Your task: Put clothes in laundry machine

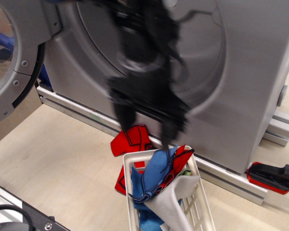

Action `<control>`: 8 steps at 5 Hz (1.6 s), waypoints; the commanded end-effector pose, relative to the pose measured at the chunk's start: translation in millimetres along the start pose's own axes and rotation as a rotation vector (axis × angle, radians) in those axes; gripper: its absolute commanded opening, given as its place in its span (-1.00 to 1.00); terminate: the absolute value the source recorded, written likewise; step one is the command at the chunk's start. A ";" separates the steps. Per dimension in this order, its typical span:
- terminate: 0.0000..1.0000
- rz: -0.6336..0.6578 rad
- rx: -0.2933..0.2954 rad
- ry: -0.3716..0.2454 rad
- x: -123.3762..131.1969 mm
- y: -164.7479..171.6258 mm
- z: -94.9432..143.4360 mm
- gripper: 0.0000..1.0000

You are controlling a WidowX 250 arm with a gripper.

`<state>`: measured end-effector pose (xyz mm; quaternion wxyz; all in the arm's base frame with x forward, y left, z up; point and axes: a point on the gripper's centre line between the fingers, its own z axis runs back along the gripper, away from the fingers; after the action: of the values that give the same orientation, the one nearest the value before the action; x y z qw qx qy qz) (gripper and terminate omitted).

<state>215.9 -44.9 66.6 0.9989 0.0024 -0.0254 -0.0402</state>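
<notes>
My black gripper (pixel 145 126) is blurred by motion and hangs open and empty just above the basket, in front of the laundry machine (pixel 250 72) and its round drum opening. The machine's door (pixel 14 53) stands open at the left. Clothes lie piled in the white slatted basket (pixel 202 211): a blue piece (pixel 154 175), a pale grey-white piece (pixel 176 202) and red with black lines beneath. Another red piece (pixel 131 140) lies on the table against the machine's base, just below my left finger.
A red and black clamp (pixel 272 177) lies at the right by the machine's aluminium base rail (pixel 72 108). A metal rail with a black cable (pixel 19 216) runs along the front left corner of the wooden table.
</notes>
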 end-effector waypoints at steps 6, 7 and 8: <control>-1.00 0.069 0.197 -0.055 0.0 8.9 -76.0 1.00; -1.00 0.055 0.107 -0.009 -4.1 12.4 -87.9 1.00; -1.00 0.056 -0.035 -0.005 -6.0 12.4 -97.4 1.00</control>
<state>213.3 -33.9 -31.7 0.9996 -0.0188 -0.0176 -0.0140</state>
